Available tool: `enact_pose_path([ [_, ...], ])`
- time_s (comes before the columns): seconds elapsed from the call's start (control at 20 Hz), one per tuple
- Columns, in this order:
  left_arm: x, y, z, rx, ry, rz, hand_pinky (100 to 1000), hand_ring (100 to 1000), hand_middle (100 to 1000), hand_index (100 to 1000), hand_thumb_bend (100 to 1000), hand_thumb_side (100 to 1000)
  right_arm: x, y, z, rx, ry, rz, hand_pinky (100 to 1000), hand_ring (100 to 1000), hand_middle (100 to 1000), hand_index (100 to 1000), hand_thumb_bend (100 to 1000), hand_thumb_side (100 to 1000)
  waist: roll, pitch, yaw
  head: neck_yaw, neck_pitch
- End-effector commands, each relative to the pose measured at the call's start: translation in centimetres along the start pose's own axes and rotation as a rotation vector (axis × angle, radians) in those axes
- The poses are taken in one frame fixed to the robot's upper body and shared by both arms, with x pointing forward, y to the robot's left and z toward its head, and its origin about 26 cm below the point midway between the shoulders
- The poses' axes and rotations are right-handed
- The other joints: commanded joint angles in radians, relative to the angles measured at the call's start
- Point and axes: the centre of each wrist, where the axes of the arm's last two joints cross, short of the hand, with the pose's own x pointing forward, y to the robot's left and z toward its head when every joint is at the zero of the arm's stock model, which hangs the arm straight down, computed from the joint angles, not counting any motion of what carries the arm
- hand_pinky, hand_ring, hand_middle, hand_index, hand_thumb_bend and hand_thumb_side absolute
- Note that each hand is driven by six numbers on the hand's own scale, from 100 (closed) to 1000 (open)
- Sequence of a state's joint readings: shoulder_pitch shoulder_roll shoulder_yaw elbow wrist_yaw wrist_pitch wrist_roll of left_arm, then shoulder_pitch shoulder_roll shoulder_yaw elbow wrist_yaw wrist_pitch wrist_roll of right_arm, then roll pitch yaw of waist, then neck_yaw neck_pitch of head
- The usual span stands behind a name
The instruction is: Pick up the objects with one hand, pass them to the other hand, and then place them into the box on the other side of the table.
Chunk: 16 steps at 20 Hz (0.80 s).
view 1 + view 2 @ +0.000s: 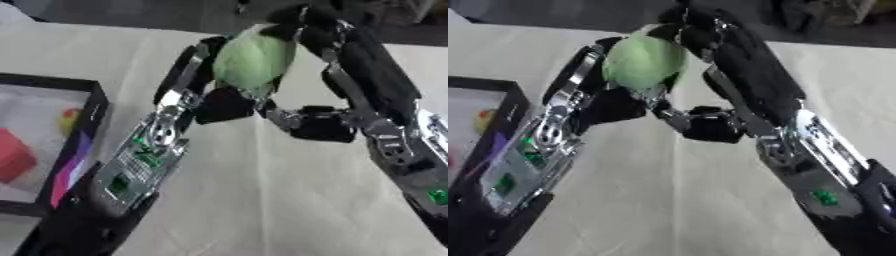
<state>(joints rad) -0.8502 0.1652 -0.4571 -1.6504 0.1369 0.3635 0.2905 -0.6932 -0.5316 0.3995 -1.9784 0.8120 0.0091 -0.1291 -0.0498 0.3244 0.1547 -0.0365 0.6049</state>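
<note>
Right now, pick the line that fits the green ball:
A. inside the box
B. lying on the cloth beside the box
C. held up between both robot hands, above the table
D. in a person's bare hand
C: the green ball sits off the table, with the left robot hand and the right robot hand closed around it from either side.

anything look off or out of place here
Nothing stands out. The green object is held above the table between the left hand and right hand, mid-handover. The box sits squarely at the left with a red item inside.
</note>
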Motion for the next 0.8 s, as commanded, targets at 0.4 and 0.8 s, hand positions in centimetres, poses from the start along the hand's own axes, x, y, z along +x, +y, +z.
enact_pose_path([
  [0.4,-1.2,1.8,0.1,0.074,0.011,-0.006,709,648,358,324,390,100,-0.9,-1.7,-0.1,-0.075,0.005,0.075,903,839,857,832,342,328,0.002,-0.021,0.0,0.002,-0.005],
  [0.8,-2.2,2.9,0.5,0.111,-0.002,-0.025,711,654,359,333,381,100,-1.2,-2.0,0.0,-0.109,0.017,0.086,905,842,861,837,364,294,0.002,-0.02,-0.001,0.004,-0.009],
])
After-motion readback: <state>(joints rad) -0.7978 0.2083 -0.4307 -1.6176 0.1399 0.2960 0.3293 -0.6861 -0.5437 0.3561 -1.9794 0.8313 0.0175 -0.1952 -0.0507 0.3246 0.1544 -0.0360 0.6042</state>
